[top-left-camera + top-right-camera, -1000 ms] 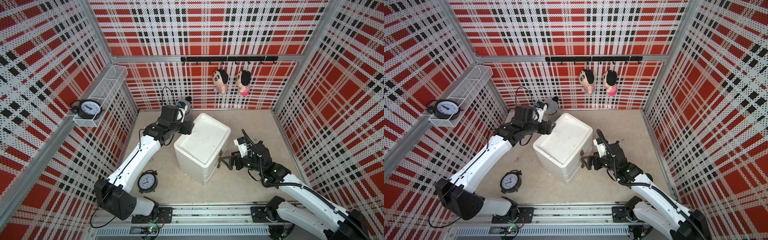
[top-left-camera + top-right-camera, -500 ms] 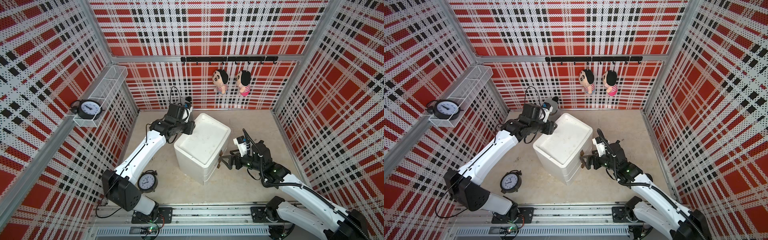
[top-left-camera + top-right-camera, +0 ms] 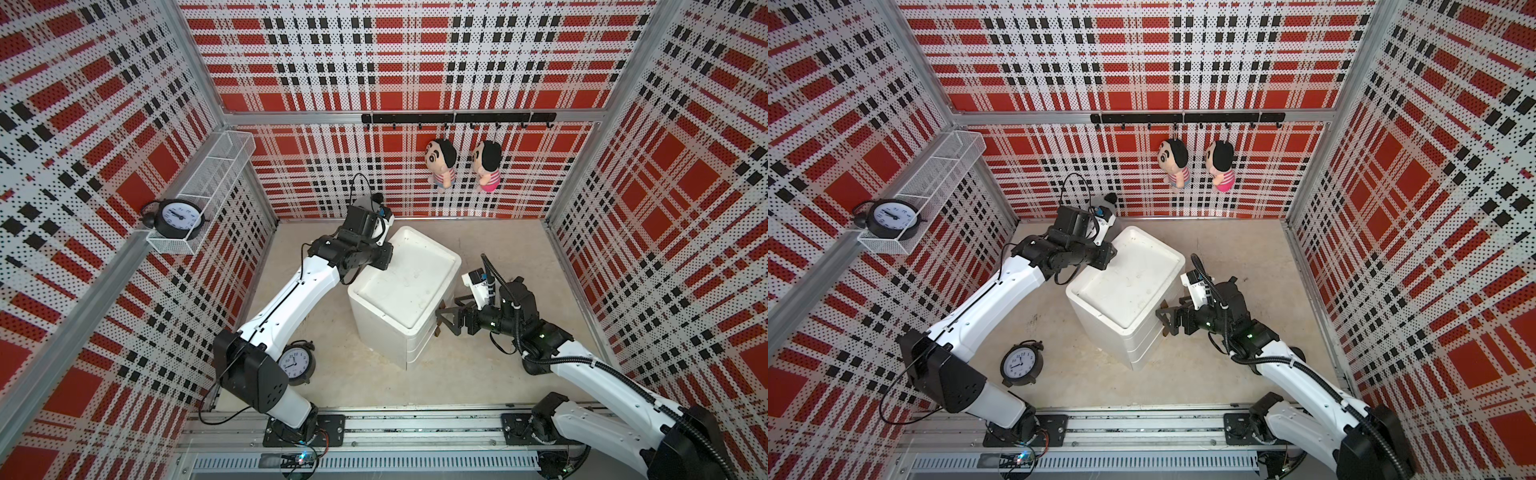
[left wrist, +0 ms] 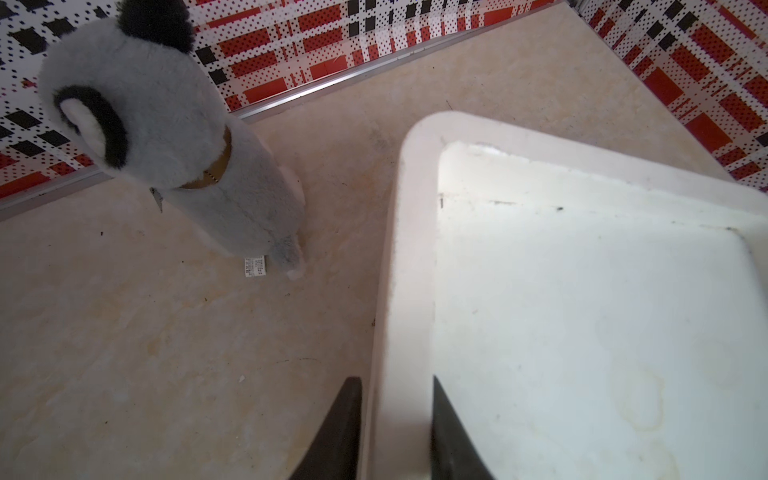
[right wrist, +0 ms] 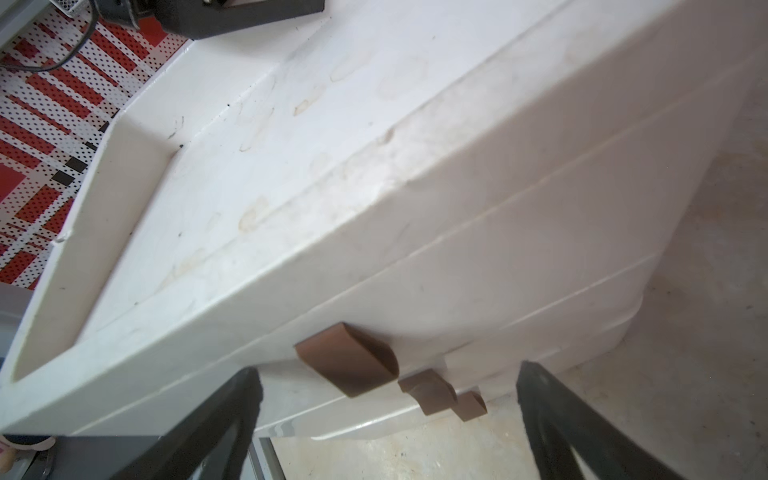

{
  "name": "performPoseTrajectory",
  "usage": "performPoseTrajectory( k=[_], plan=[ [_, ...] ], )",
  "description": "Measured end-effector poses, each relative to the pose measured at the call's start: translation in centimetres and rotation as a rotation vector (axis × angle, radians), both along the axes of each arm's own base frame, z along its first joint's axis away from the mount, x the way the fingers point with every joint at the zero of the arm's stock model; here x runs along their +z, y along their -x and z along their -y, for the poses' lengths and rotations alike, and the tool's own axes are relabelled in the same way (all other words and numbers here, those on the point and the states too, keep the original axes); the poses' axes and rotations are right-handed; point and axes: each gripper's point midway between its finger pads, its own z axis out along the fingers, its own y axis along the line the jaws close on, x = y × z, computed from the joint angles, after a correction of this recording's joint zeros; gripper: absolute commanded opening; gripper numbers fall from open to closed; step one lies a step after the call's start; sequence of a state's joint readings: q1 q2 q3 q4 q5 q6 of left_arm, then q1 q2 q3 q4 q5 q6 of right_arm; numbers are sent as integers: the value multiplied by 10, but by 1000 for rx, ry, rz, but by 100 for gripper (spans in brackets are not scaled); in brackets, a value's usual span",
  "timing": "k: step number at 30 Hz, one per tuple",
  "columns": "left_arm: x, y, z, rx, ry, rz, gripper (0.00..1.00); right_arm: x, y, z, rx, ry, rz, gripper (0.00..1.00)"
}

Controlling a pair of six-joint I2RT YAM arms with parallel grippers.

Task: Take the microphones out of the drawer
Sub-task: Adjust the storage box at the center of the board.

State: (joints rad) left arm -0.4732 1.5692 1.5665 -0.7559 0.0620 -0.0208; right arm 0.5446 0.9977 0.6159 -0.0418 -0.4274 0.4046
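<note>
While I am standing at the near rail, a black alarm clock (image 3: 296, 365) is lying face up on the bench (image 3: 498, 237) at the near left, partly tucked behind the left arm.

Further in on the right, the right hand (image 3: 439, 322) is hovering with its fingers spread wide and gripping nothing. Its tips are sitting just in front of the right-facing front of the white drawer unit (image 3: 403, 286). In the right wrist view three brown handles (image 5: 347, 359) are running down that front, and the top one is sitting between the spread fingers. All three drawers are looking shut, so the microphone is not showing and I cannot tell which drawer is holding it.

At the unit's far left corner the left hand (image 4: 395, 380) is coming down over the top. Its two fingers are clamping together on the raised rim, one outside and one inside.

Just beyond, a grey plush toy (image 4: 166, 137) is standing upright on the bench near the back wall.

On the left wall a white wire basket (image 3: 216, 166) is carrying a second black clock (image 3: 174, 214).

Farthest off, two dolls (image 3: 441, 162) are hanging from a black hook rail (image 3: 457, 118).
</note>
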Motion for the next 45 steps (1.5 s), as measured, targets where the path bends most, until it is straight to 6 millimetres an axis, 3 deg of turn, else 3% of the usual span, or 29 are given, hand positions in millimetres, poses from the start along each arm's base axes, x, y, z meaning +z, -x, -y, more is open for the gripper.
performPoseTrajectory(
  k=[7, 18, 23, 30, 37, 42, 45],
  plan=[
    [0, -7, 6, -36, -18, 13, 0, 8, -14, 7, -18, -38, 22, 100],
    [2, -28, 19, -53, 4, 45, 0, 14, -28, 11, -4, -92, 58, 100],
    [4, -42, 28, -75, 17, 73, 0, 10, -24, 11, 27, -117, 69, 100],
    [8, -60, 38, -106, 35, 102, 0, -2, -13, 12, 48, -121, 65, 91],
    [8, -60, 40, -128, 33, 108, 0, 15, -15, 21, 5, -112, 164, 91],
    [7, -60, 41, -138, 28, 114, 0, 6, -24, 21, -10, -64, 169, 88],
    [8, -59, 42, -142, 27, 119, 1, -1, -31, 20, -8, -37, 163, 80]
  ],
)
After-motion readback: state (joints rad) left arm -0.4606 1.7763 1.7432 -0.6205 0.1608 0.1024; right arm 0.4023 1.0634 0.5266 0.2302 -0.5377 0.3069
